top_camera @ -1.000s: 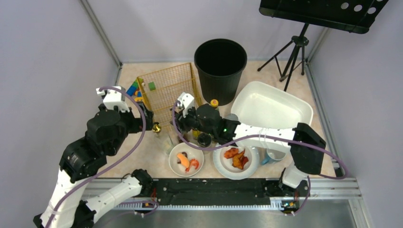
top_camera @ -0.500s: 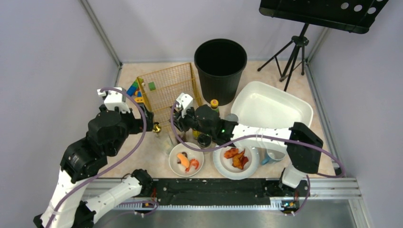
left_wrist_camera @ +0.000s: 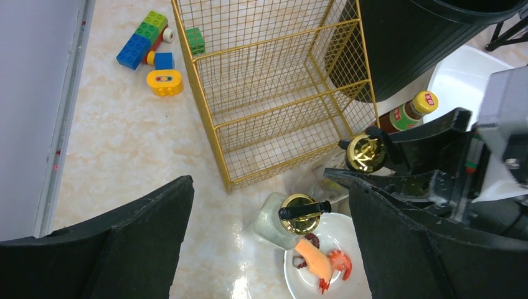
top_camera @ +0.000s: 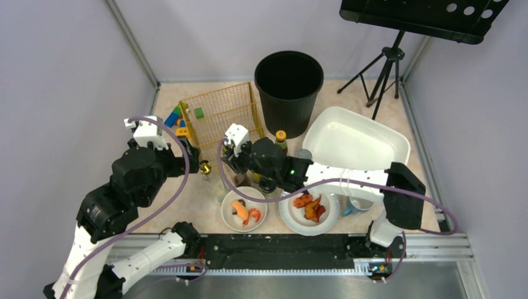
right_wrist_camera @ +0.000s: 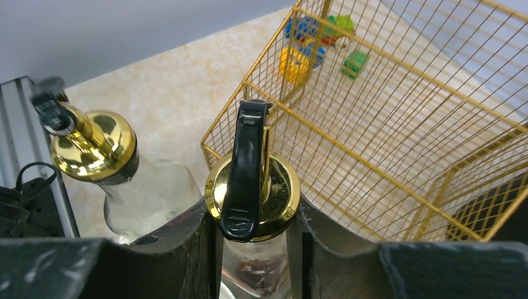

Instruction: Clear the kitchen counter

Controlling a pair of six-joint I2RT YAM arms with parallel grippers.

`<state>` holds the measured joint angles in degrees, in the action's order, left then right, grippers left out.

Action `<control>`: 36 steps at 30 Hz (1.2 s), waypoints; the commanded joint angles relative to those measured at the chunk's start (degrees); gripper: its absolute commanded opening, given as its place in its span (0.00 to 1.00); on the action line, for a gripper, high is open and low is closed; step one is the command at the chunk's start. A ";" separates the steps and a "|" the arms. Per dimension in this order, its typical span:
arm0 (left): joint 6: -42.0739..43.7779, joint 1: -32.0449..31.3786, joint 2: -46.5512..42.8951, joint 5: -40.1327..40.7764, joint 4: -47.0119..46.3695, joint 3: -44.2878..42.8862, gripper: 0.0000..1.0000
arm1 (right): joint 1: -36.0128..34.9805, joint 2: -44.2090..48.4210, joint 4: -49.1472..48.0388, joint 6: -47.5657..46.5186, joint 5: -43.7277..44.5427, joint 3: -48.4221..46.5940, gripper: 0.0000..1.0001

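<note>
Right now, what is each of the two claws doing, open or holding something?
Left gripper: open, holding nothing.
Right gripper: shut on the gold-capped glass bottle.

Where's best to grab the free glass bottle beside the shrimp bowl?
Probably the narrow neck under its gold cap, approached level from the robot's left. The bottle stands upright, the cap overhangs the neck, and the bowl and right gripper, holding the second bottle, crowd its other sides.
</note>
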<state>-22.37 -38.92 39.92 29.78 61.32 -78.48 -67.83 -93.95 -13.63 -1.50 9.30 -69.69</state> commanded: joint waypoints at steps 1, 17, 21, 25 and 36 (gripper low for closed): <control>0.44 0.07 -0.57 -0.40 -1.76 -0.09 0.99 | -0.48 6.40 -2.58 -2.22 2.82 -8.03 0.00; 0.31 0.07 -0.90 -1.07 -2.58 -0.87 0.99 | 0.35 -0.77 22.85 -2.20 9.17 -42.79 0.00; 0.55 0.07 -0.94 -1.68 -3.15 -0.95 0.99 | 2.76 -2.87 22.61 -3.25 8.43 -47.09 0.00; 1.06 0.07 -0.84 -2.11 -3.63 -0.43 0.99 | 5.46 -3.79 16.28 -6.71 6.19 -45.62 0.00; 1.87 0.07 -3.24 -5.42 -5.88 1.76 0.99 | 15.83 -5.59 -6.13 -11.05 -5.70 -37.92 0.00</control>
<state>-21.28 -38.92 37.89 25.52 59.18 -77.91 -55.75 -100.36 -3.55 -12.01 9.96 -105.71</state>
